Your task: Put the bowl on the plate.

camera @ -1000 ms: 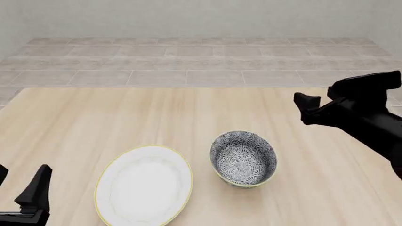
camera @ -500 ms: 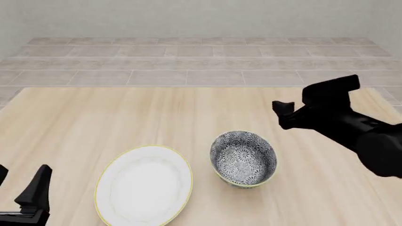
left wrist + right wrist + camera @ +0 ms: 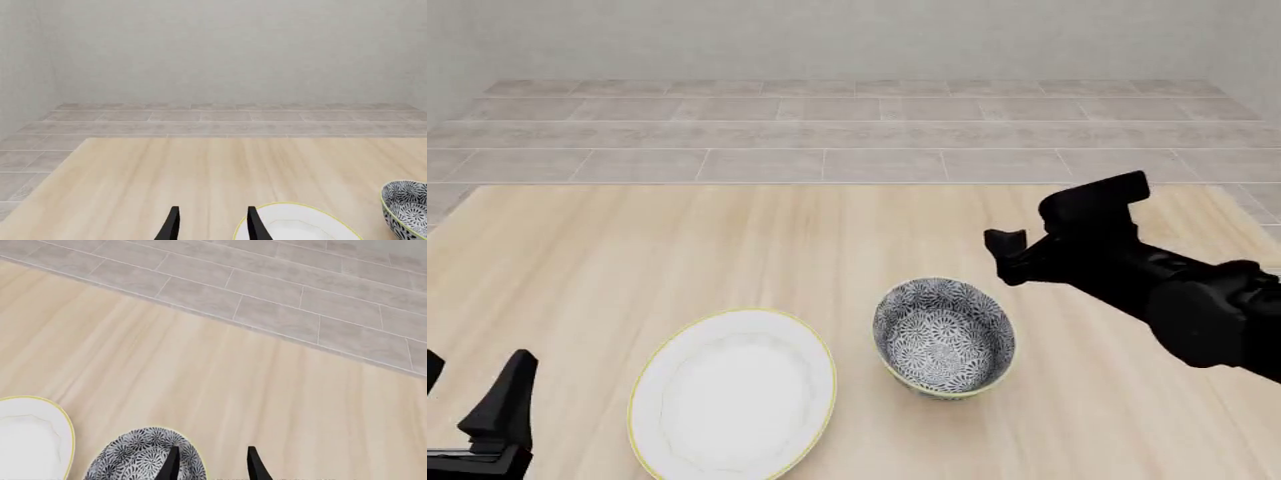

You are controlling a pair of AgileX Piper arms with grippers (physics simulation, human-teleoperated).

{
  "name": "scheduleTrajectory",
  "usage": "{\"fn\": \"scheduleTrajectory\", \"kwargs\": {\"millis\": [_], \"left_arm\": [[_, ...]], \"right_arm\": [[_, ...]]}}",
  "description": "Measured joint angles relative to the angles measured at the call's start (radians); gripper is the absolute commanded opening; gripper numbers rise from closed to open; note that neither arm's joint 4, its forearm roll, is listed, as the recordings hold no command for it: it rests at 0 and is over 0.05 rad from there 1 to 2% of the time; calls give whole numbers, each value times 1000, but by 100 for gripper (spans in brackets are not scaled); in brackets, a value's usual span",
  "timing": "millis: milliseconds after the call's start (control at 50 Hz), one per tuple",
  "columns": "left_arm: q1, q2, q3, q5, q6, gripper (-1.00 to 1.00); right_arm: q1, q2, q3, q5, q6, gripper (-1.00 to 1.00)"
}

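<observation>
Bowl: the bowl (image 3: 945, 336) stands upright on the table (image 3: 694, 250), right of centre and toward the near edge; its patterned inside is visible and holds nothing.
Plate: the plate (image 3: 733, 393) lies flat on the table just left of the bowl, with a narrow strip of bare wood between the two rims.
Bowl and plate relation: side by side, not touching; the bowl is not on the plate.
Right gripper: the right gripper (image 3: 1004, 256) hangs above the table just beyond the bowl's far right rim; the right wrist view shows the fingers (image 3: 172, 465) parted with a moderate gap, nothing between them, one tip over the bowl's rim.
Left gripper: the left gripper (image 3: 211, 224) sits low at the near left corner, left of the plate; fingers parted moderately, holding nothing.
Floor: grey tiles (image 3: 854, 130) lie beyond the table's far edge.
</observation>
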Motion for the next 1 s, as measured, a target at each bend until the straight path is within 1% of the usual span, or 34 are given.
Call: {"fn": "scheduleTrajectory", "kwargs": {"millis": [1000], "left_arm": [[0,0,0,0,0,100]], "right_arm": [[24,93,57,-29,14,100]]}}
